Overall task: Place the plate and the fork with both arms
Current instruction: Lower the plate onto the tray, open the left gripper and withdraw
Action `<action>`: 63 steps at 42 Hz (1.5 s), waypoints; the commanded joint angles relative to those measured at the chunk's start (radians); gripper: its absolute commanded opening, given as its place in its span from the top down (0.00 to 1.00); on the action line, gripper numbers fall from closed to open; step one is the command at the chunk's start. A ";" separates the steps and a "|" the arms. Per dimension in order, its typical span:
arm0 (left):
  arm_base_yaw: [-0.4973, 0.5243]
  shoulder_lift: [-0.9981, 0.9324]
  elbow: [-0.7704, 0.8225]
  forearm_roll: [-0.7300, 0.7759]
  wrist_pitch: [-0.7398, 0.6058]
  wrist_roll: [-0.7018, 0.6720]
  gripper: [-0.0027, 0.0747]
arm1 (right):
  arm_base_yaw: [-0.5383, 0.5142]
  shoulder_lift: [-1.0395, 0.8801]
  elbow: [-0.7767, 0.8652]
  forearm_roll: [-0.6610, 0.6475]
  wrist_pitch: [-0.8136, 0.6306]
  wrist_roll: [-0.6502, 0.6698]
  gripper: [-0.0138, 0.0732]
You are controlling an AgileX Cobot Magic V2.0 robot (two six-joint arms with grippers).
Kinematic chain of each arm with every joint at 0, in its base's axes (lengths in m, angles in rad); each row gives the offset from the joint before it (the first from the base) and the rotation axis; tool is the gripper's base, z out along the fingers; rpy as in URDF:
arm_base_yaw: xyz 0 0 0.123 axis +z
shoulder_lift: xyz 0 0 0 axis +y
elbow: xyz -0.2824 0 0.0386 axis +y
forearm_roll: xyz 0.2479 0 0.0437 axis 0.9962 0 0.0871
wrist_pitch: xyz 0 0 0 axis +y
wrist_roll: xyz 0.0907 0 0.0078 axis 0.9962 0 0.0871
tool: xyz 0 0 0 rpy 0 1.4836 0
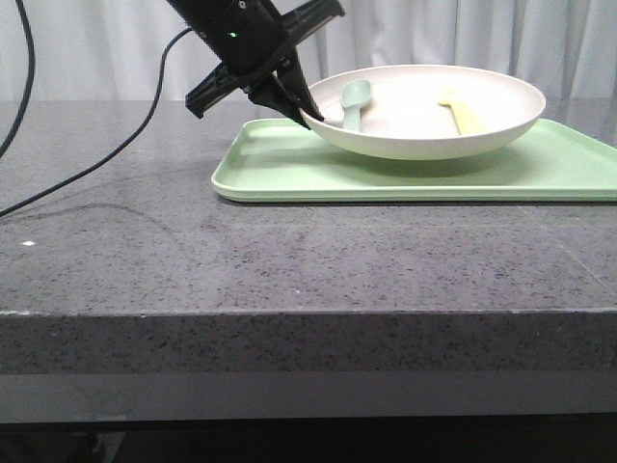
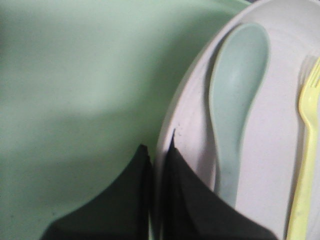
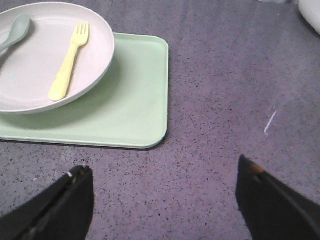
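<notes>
Left tool (image 2: pixel 159 165) pinches the matte round plate's (image 1: pixel 482 125) raised rim.

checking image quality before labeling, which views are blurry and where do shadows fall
Left wrist view: close and soft, tray blurred, fingers pinching the plate rim. Front view: sharp, plate shadow on tray. Right wrist view: mostly sharp, fork clear, right gripper open.

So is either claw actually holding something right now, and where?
The left claw pinches the rim of the large off-white round plate, on its left edge. The right claw is open, holding nothing.
</notes>
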 commanded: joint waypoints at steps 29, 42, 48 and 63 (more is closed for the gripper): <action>-0.040 -0.047 -0.030 0.036 -0.020 -0.041 0.99 | 0.001 0.009 -0.036 -0.015 -0.069 -0.006 0.15; -0.040 -0.047 -0.030 0.041 -0.002 -0.041 0.98 | 0.001 0.009 -0.036 -0.015 -0.069 -0.006 0.15; -0.040 -0.047 -0.030 0.041 -0.002 -0.041 0.84 | 0.001 0.009 -0.036 -0.015 -0.069 -0.006 0.15; -0.034 -0.075 -0.030 0.054 0.039 0.043 0.42 | 0.001 0.009 -0.036 -0.015 -0.069 -0.006 0.15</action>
